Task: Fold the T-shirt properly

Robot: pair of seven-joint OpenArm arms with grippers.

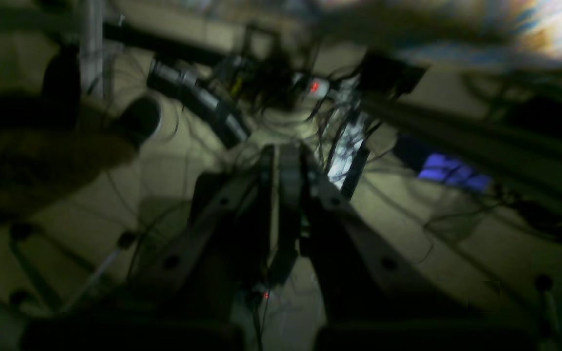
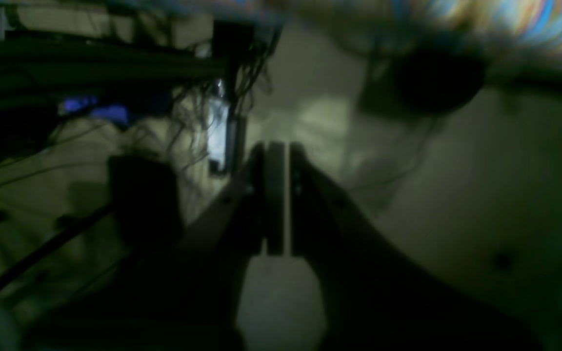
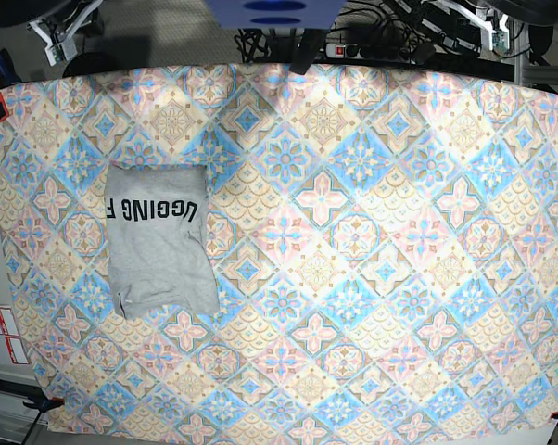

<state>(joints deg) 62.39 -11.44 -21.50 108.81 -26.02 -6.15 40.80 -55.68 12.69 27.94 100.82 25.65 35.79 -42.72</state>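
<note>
Grey T-shirt [image 3: 160,243] folded at left of patterned desk [image 3: 372,278], left pincer [image 1: 288,161] together, right pincer [image 2: 276,161] together, both holding nothing

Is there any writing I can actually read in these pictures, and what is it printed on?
"UGGING", then a further letter cut off at the fold, perhaps "F": black block letters, upside down in the base view, on the folded T-shirt.
White labels with red marks at the left edge: too small to read.
Both wrist views: too dark and blurred, no text readable.
</note>
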